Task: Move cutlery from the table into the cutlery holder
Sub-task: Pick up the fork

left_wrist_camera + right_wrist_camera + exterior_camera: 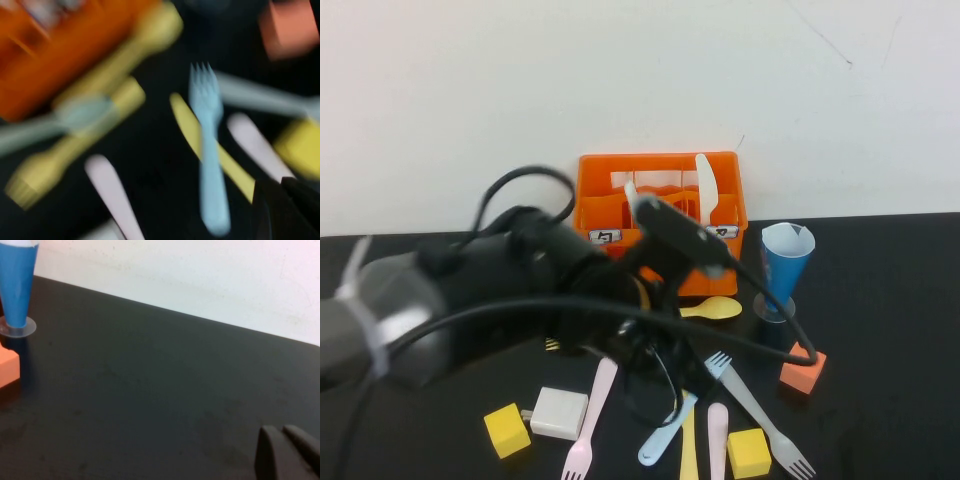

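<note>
— High view first: the left arm is stretched out across the bench, its left gripper lost under its own bulk above the scattered cutlery, just in front of the cutlery holder.

— And from its wrist?

— Blurred, but a light blue fork lies right ahead of the jaws, long axis running straight away from them, tines at the far end. A yellow knife crosses beneath it, a pink handle just beside.

— Jaws wide or narrow?

— Only their dark tip shows, but they are shut; they seem to hold nothing.

— The other arm?

— The right gripper sits well apart, over bare bench beyond the blue cup. Its jaws look pressed together, empty. The left is far nearer.
</note>
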